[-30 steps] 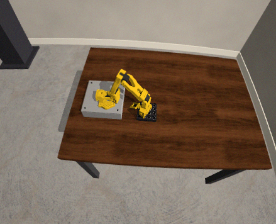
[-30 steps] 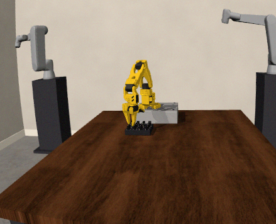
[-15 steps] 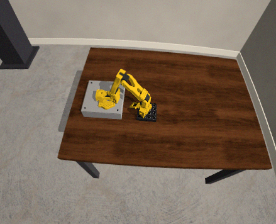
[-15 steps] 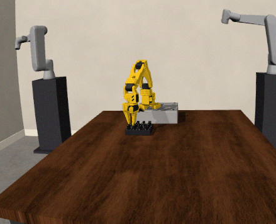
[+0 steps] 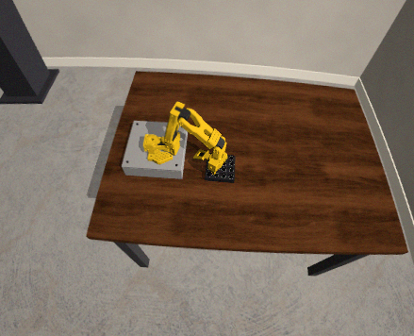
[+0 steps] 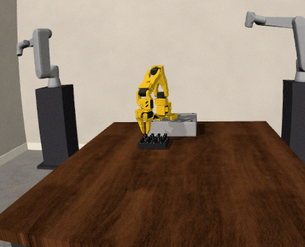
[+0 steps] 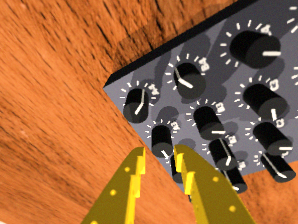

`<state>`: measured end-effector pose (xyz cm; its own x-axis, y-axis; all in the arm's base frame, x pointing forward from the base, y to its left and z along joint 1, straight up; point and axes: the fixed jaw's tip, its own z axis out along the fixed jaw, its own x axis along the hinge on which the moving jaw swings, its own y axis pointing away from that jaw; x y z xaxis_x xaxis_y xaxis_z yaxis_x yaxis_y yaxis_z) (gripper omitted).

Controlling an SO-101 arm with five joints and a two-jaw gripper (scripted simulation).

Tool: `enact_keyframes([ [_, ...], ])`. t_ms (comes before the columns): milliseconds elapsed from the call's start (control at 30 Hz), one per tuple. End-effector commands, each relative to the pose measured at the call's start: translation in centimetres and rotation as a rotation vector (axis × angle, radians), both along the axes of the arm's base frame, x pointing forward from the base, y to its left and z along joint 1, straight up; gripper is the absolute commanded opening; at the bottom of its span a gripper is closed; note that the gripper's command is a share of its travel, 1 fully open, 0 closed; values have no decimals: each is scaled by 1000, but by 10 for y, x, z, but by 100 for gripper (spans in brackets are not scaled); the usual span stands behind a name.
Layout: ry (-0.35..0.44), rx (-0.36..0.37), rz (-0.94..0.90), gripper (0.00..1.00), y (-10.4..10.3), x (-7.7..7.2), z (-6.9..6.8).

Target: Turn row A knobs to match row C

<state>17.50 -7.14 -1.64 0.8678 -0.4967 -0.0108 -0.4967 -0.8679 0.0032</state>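
jaws: nearly closed, gripping nothing, tips just short of a front-row knob | knob box: on tabletop right of grey base

Wood table, plastic-looking parts
You see brown grained wood, matt black knobs, and smooth yellow gripper fingers.

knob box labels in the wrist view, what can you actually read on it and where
"A4": on the knob box, by the corner knob.
"B4": by the next knob up the edge.
A label by the knob just ahead of the claw: blurred, not readable.
Labels by the other knobs: too blurred to read for sure.
Top and exterior views: box too small, nothing readable.
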Motion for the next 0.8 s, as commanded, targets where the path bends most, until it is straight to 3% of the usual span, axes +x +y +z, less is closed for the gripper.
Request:
enact_keyframes([
  [0, -9, -2, 1, 8, -1, 1, 8],
  [767, -9, -2, 1, 8, -1, 0, 16],
])
